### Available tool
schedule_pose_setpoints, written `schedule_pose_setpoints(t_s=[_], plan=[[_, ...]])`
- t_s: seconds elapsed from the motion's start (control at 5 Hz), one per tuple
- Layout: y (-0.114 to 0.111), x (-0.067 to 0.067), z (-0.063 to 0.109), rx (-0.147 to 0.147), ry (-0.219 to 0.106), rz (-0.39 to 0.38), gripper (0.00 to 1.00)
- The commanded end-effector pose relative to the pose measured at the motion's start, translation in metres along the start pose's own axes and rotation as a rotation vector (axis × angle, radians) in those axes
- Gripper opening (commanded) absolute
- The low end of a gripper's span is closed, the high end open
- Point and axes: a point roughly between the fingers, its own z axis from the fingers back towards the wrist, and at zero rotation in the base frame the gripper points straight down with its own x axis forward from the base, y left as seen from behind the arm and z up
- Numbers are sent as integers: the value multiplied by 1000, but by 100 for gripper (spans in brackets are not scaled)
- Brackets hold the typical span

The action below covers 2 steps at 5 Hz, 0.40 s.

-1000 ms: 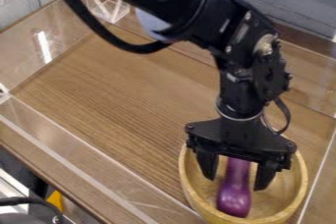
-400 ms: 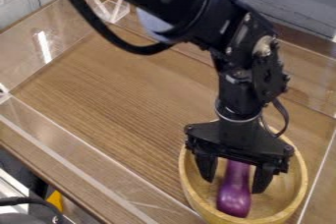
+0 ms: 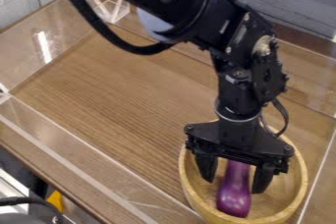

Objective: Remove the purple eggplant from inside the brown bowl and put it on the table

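End effector [image 3: 238,176] down inside the brown bowl [image 3: 293,203], jaws spread, straddling the purple eggplant [image 3: 235,189]; nothing grasped.

Purple eggplant lies in the bowl near the lower right corner of the counter [image 3: 118,100], long axis running roughly toward the camera, rounded end nearest the lens, upper end hidden under the end effector body. One black finger [image 3: 209,166] stands on the left of the eggplant, the other on its right, both dipping below the rim; a gap shows between the fingers and the purple skin, so no contact can be confirmed. Arm [image 3: 197,17] is black, reaching in from the upper left with the wrist vertical. Clear acrylic walls [image 3: 53,46] border the counter.
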Motion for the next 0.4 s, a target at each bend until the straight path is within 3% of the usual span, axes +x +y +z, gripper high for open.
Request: schedule_pose_setpoints(t_s=[0.0,0.2], plan=[[-5,11,3,-15,-34,9,100],[-4,12,-1,-8,-34,15,100]])
